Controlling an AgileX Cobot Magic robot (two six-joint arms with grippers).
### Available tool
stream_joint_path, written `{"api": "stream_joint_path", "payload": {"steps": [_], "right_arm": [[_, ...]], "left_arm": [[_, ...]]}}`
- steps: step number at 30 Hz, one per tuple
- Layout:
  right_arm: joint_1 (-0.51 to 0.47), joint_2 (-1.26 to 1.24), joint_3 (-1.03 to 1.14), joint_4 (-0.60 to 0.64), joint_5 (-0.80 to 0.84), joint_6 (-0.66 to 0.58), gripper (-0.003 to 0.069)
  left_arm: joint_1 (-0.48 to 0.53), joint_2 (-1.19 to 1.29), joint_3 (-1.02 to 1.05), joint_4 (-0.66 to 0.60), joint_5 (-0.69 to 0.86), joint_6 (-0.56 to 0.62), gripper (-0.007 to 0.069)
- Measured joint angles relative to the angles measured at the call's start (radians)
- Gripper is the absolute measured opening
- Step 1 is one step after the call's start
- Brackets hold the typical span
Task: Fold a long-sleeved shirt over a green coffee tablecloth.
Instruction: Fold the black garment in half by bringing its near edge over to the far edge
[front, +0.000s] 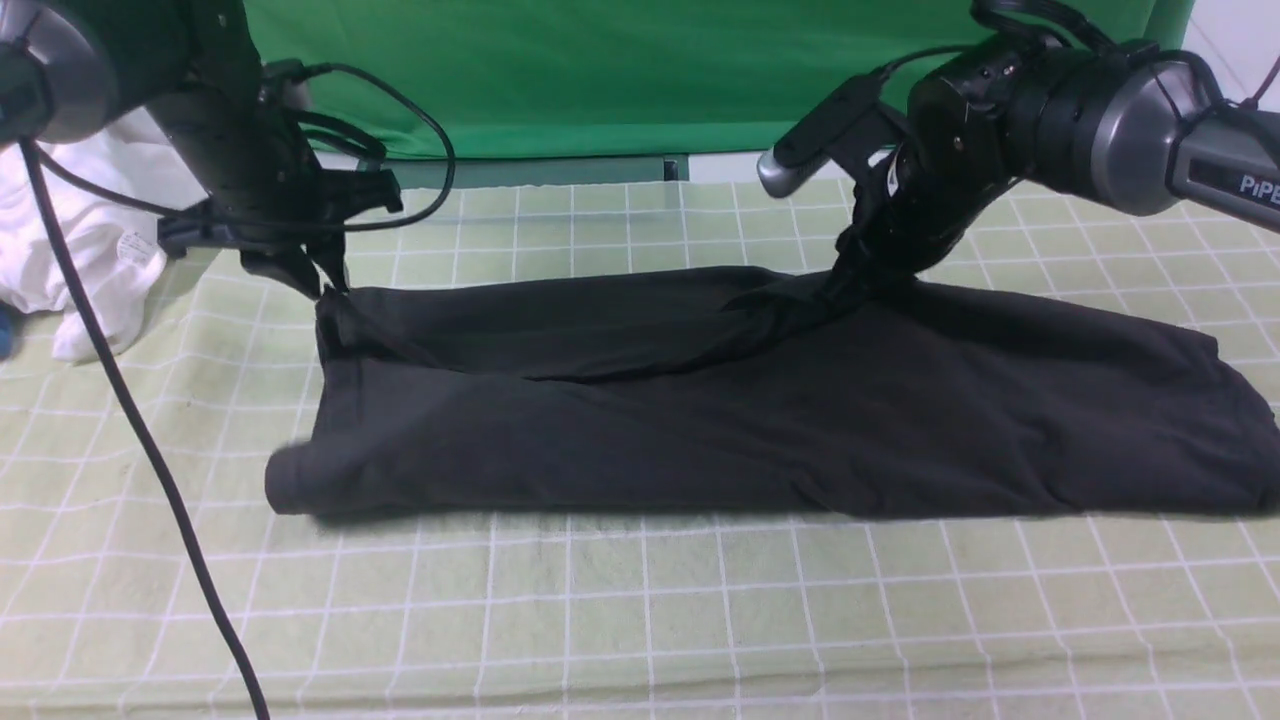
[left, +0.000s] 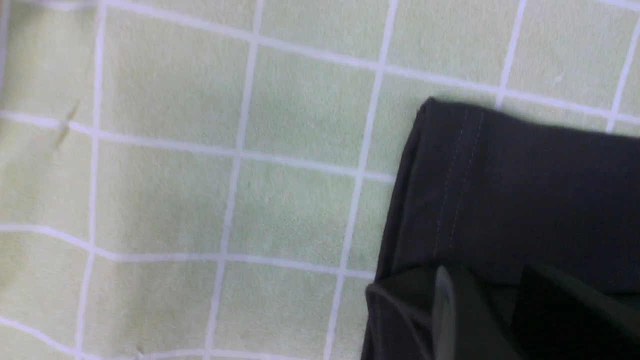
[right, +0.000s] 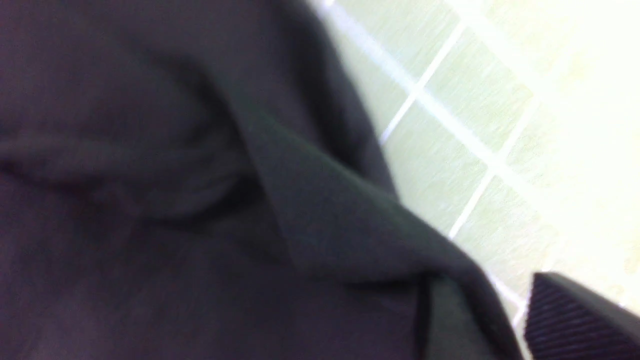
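the green coffee tablecloth (front: 640, 620) spreads across everything in front of you. on it the long-sleeved shirt (front: 760, 420) lies doubled into a long black band through the middle, from 9 to 3 o'clock. a white garment (front: 90, 260) is heaped at 10 o'clock. your left gripper (front: 322, 283) touches the shirt's 10 o'clock corner. its fingers (left: 460, 315) look slightly parted, though you cannot tell if they pinch cloth. your right gripper (front: 868, 262) meets the 1 o'clock edge, where fabric tents up. its grip cannot be told.
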Motion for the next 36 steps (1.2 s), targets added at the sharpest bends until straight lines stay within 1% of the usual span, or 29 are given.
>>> {"api": "stream_joint_path", "payload": {"steps": [2,3,4,5,8,9,10,13,14,16,19,23,28,34,36], "right_arm": [[0.000,0.000,-0.019,-0.011,0.024,0.014,0.0314],[0.000,0.001,-0.057,-0.022,0.089,0.023,0.0346],[0.000,0.001,-0.057,-0.022,0.098,0.023,0.0348],[0.000,0.001,-0.096,-0.026,0.152,0.028,0.0354],[-0.002,0.001,-0.174,-0.031,0.291,0.029,0.0341],[-0.002,0.001,-0.208,-0.031,0.351,0.027,0.0315],[-0.002,0.000,-0.232,-0.031,0.395,0.019,0.0272],[-0.002,-0.011,-0.265,-0.020,0.476,0.005,0.0085],[-0.002,-0.018,-0.266,-0.009,0.490,0.002,0.0047],[-0.003,-0.032,-0.268,0.018,0.503,-0.008,0.0011],[-0.003,-0.055,-0.268,0.066,0.509,-0.023,-0.0005],[-0.003,-0.111,-0.268,0.138,0.517,-0.041,-0.0008],[-0.003,-0.195,-0.271,0.211,0.518,-0.067,-0.0010],[-0.003,-0.292,-0.271,0.246,0.520,-0.076,-0.0010],[-0.003,-0.335,-0.271,0.254,0.521,-0.078,-0.0010]], "left_arm": [[0.000,0.000,-0.024,0.029,0.020,0.000,0.0226],[0.000,0.000,-0.063,0.044,0.062,0.002,0.0252],[0.000,0.000,-0.074,0.044,0.068,0.006,0.0254],[0.000,0.000,-0.105,0.032,0.111,0.026,0.0260],[-0.012,-0.004,-0.144,-0.034,0.167,0.121,0.0229],[-0.028,-0.010,-0.145,-0.063,0.176,0.158,0.0193],[-0.049,-0.013,-0.145,-0.081,0.184,0.178,0.0155],[-0.144,-0.018,-0.129,-0.105,0.186,0.231,0.0048],[-0.175,-0.018,-0.121,-0.109,0.186,0.237,0.0030],[-0.250,-0.006,-0.104,-0.118,0.188,0.252,0.0012],[-0.330,0.028,-0.100,-0.122,0.183,0.259,0.0005],[-0.396,0.092,-0.099,-0.117,0.142,0.260,0.0004],[-0.406,0.159,-0.097,-0.104,0.102,0.259,0.0004],[-0.406,0.198,-0.101,-0.086,0.073,0.252,0.0004],[-0.408,0.199,-0.101,-0.056,0.046,0.213,0.0006]]}}
